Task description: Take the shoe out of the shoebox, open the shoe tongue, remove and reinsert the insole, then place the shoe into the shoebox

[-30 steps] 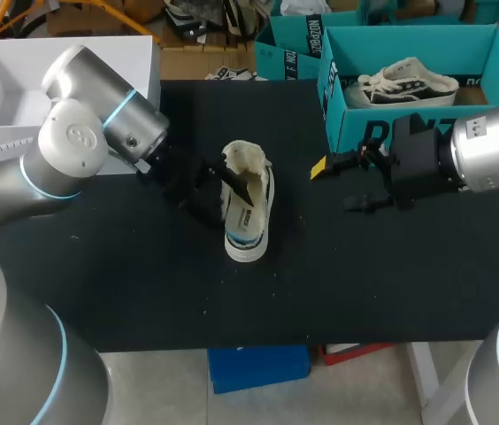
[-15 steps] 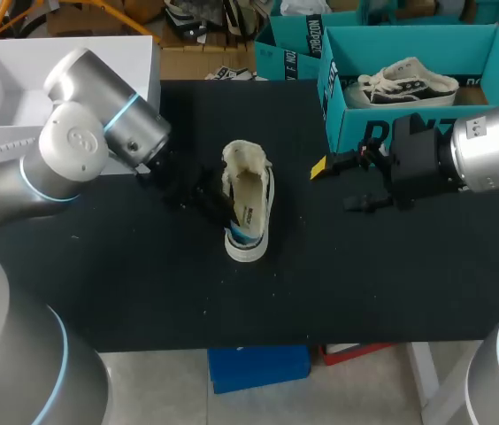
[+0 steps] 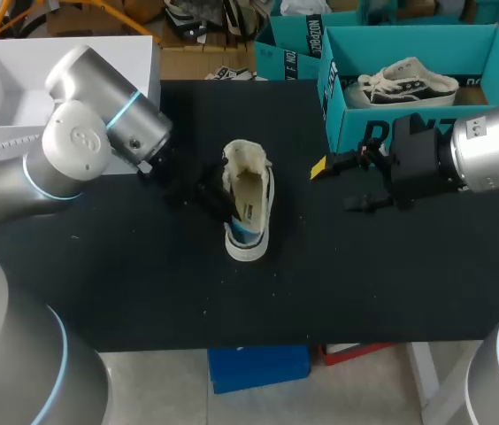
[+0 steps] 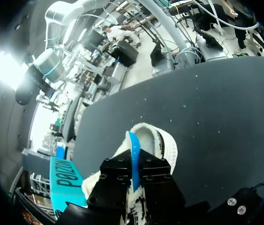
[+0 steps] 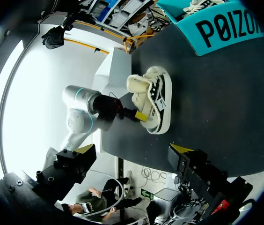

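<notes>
Looking down from the head view, we are seeing the shoe point(image 3: 249, 217) sitting on its sole near the middle of the black table point(image 3: 143, 292), with its open top facing up. It is lying well apart from the teal shoebox point(image 3: 347, 119), which is standing at the far right corner of the table. Another shoe point(image 3: 404, 81) is lying inside that shoebox. A white box point(image 3: 2, 80) is standing at the far left side.

Our left arm is coming in from the left, and the left pincer point(image 3: 217, 197) is leaning against the left side of the shoe, over its opening. In the left wrist view, the two black fingers are pressing from both sides on the blue insole point(image 4: 132, 150), so this pincer is closed on it. The insole is standing on its thin edge between the fingers. It is reaching forward into the cream, fluffy lining of the shoe. We are not able to tell how deep it is sitting inside.

Our right arm is coming in from the right and is hanging above the table, between the shoe and the shoebox. The right pincer point(image 3: 338, 184) is pointing toward the shoe but is not touching it. Its yellow-tipped fingers are standing wide apart and are holding nothing.
</notes>
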You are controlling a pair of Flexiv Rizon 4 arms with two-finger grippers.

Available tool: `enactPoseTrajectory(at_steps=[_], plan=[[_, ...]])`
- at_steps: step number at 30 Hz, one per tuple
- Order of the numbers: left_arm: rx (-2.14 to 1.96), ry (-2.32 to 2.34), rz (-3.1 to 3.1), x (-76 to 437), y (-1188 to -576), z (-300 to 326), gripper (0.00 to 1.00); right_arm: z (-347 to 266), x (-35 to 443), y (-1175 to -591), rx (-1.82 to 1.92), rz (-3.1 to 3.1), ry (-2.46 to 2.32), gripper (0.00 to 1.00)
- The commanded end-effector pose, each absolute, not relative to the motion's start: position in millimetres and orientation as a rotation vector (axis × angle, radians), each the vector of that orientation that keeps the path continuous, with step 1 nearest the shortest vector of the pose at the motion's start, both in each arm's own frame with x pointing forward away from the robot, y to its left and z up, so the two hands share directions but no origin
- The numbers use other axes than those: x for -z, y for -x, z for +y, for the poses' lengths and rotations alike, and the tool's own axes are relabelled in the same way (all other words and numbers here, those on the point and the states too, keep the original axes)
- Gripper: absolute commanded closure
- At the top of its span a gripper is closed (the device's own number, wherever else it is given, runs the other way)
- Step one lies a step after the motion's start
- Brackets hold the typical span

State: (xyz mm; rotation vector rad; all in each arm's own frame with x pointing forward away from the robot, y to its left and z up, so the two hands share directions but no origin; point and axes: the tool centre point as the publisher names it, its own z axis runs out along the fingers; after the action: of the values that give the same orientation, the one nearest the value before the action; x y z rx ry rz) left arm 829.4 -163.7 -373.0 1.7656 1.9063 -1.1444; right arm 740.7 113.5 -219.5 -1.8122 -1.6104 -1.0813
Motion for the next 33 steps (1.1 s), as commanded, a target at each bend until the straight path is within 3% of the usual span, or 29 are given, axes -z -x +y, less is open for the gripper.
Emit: enactPoseTrajectory(at_steps=[1, 9, 10, 12, 13, 14, 15, 16, 17, 19, 21, 26, 28, 32, 33], plan=[[1.112, -1.750, 1.918, 377, -834, -169, 1.00, 114, 220, -741, 1.082, -1.610, 1.813, 0.00], [1.087, -1.721, 1.953, 380, -842, -173, 1.00, 114, 220, -741, 1.082, -1.610, 1.813, 0.00], [1.087, -1.729, 1.957, 380, -841, -174, 0.80, 114, 220, -741, 1.082, -1.610, 1.813, 0.00], [1.089, -1.733, 1.960, 380, -840, -174, 0.72, 114, 220, -741, 1.082, -1.610, 1.813, 0.00], [1.091, -1.736, 1.961, 380, -838, -173, 0.62, 114, 220, -741, 1.082, -1.610, 1.813, 0.00], [1.091, -1.736, 1.961, 380, -838, -173, 0.62, 114, 220, -741, 1.082, -1.610, 1.813, 0.00], [1.103, -1.742, 1.960, 377, -836, -171, 0.23, 114, 220, -741, 1.082, -1.610, 1.813, 0.00], [1.105, -1.743, 1.960, 375, -835, -169, 0.12, 114, 220, -741, 1.082, -1.610, 1.813, 0.00], [1.111, -1.746, 1.956, 372, -834, -167, 0.05, 114, 220, -741, 1.082, -1.610, 1.813, 0.00], [1.120, -1.752, 1.946, 364, -832, -164, 0.02, 114, 220, -741, 1.082, -1.610, 1.813, 0.00], [1.123, -1.755, 1.938, 357, -832, -161, 0.04, 114, 220, -741, 1.082, -1.610, 1.813, 0.00], [1.103, -1.760, 1.929, 344, -834, -157, 0.22, 114, 220, -741, 1.082, -1.610, 1.813, 0.00], [1.073, -1.764, 1.946, 343, -835, -157, 0.52, 114, 220, -741, 1.082, -1.610, 1.813, 0.00], [0.979, -1.793, 1.988, 344, -836, -159, 0.87, 114, 220, -741, 1.082, -1.610, 1.813, 0.00], [0.934, -1.813, 2.003, 346, -835, -160, 1.00, 114, 220, -741, 1.082, -1.610, 1.813, 0.00]])
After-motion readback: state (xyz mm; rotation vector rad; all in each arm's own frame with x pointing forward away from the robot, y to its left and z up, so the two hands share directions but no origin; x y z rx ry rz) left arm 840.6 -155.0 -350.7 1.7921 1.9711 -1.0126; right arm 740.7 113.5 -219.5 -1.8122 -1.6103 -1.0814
